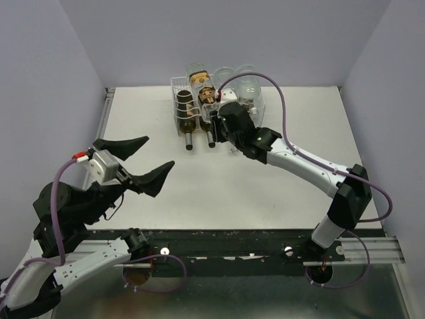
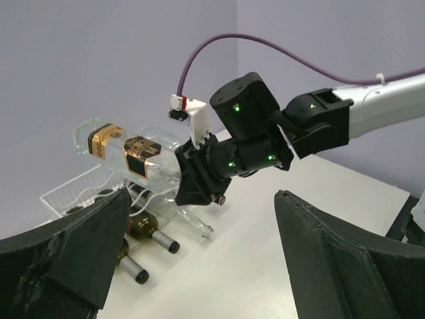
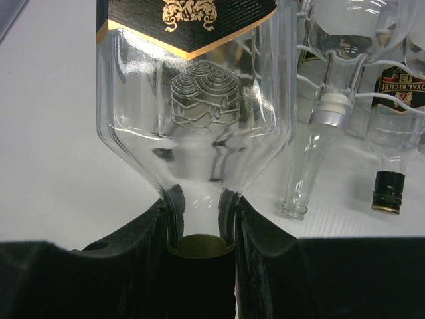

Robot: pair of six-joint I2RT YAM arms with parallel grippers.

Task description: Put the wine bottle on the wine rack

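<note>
Clear wine bottle (image 3: 196, 133) pinched at the neck by right gripper (image 3: 199, 222), above wine rack (image 1: 177, 100) at table (image 1: 219, 193) far edge; left gripper (image 1: 160, 151) spread wide.

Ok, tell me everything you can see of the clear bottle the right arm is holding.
The wine bottle is clear glass and looks empty, with a black-and-gold label on its body, an embossed emblem on the shoulder and a black cap. The right gripper has its black jaws shut on the neck beside the cap. The bottle hangs nearly level, base pointing away from the arm, over the white wire wine rack. Whether it touches the rack is unclear.
</note>
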